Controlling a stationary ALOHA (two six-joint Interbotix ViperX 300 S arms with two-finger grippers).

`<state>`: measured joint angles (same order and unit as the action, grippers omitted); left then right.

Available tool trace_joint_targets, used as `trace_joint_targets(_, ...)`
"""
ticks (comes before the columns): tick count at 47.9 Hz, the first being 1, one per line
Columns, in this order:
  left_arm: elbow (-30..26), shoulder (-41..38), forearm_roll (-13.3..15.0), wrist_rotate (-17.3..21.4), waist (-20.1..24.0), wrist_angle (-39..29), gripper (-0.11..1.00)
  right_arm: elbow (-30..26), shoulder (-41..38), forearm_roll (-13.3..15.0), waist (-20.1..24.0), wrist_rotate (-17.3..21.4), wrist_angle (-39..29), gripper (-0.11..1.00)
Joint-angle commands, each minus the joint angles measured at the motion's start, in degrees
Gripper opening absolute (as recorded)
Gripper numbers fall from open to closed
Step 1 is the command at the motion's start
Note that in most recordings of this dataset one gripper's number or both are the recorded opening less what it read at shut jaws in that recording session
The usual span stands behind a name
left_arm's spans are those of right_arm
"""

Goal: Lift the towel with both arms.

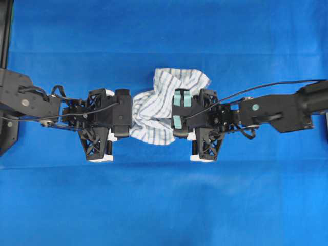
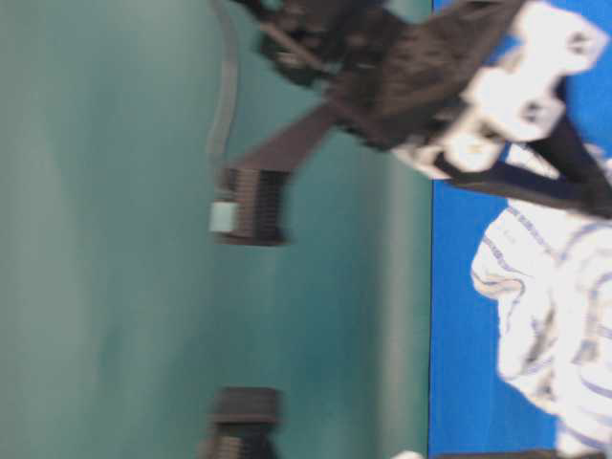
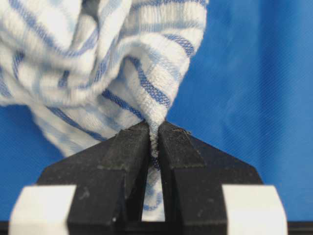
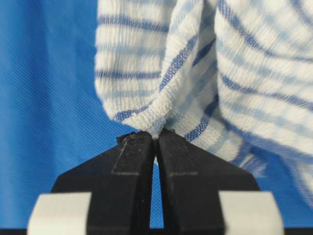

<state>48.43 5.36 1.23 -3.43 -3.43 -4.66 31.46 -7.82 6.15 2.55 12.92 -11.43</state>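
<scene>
Two tools, both pinching one item. I log the left tool [image 3: 153, 142] pressed together on a fold of the towel [image 1: 163, 105], the cloth running down between its jaws; the right tool [image 4: 155, 134] nips an edge fold at its very tips.

Location: the towel sits at centre frame in the overhead view, bunched between the two tools on the blue counter [image 1: 164, 205], its far corner pointing to the upper right.

Step, as I judge it: grasp made, lift not clearly begun. The next move calls for both arms to rise together and evenly; the right hold looks shallow and could slip.

Materials: towel soft, ribbed weave, white with thin blue stripes, heavily creased. Counter cover a fine-twill blue cloth, flat. Tool jaws matte black, wedge-shaped, on white blocks.
</scene>
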Motion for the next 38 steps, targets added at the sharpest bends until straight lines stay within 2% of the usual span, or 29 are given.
trace_joint_targets(1,-2.8,5.2,0.2,0.0,0.1,-2.9,0.03,-2.5,5.5,0.0,0.0,0.4,-3.3,0.03)
trace_joint_targets(20,-13.1,22.9,0.1,-0.1,0.8,-18.8,0.03,-10.9,19.7,0.3,-0.8,0.0,-20.0,0.03)
trace_joint_targets(28,-16.3,26.5,0.1,0.1,2.6,-22.1,0.03,-15.3,23.7,2.5,-1.1,0.1,-25.6,0.03)
trace_joint_targets(38,-22.1,28.3,0.1,0.2,4.5,-26.5,0.03,-23.4,26.7,4.8,-1.1,0.1,-33.6,0.03)
